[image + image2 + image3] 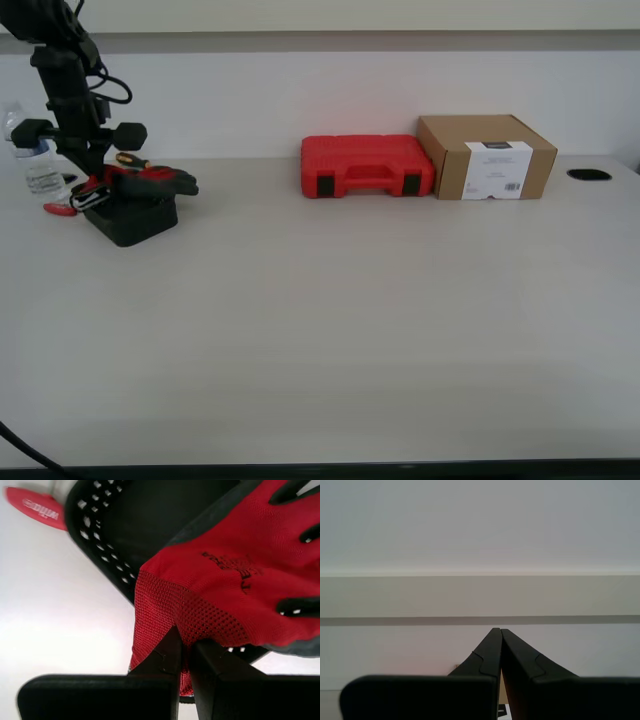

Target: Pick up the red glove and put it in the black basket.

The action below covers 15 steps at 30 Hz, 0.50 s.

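My first pincer (184, 647) clamped on cuff of the red glove (235, 575). Glove draped across rim of the black basket (130, 222), fingers leading away from pincer, near counter's far edge. Release looks next. My second pincer (500, 632) closed, empty, facing wall.

I saw the red glove (235, 580) in red knit with dark grey fingertips and black lettering. The black basket (100, 525) showed perforated walls. At 2 o'clock from the basket in the exterior view, the tool case (366, 166) was red with black latches and the box (487, 157) brown with a white label.
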Motion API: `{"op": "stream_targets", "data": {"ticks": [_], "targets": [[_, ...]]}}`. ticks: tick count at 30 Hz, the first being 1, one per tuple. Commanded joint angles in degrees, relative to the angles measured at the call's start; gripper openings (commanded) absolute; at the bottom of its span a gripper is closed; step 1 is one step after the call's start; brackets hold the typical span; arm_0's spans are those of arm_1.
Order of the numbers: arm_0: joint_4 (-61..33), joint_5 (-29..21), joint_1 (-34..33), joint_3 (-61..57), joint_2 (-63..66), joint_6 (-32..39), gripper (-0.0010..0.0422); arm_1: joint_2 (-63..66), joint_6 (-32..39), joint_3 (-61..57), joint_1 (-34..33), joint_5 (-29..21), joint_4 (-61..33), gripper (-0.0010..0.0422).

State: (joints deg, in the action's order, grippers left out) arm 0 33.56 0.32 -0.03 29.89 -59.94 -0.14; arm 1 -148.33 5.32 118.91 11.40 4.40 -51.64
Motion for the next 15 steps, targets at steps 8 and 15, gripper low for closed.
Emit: {"op": "stream_targets", "data": {"ticks": [8,15], "targets": [[0.2,0.0,0.0,0.1,0.0,0.2,0.0000,-8.9,0.3,3.0,-0.2,-0.9,-0.7,0.0000],[0.2,0.0,0.0,0.1,0.0,0.2,0.0000,-8.0,1.2,4.8,-0.2,-1.0,0.3,0.0009]]}}
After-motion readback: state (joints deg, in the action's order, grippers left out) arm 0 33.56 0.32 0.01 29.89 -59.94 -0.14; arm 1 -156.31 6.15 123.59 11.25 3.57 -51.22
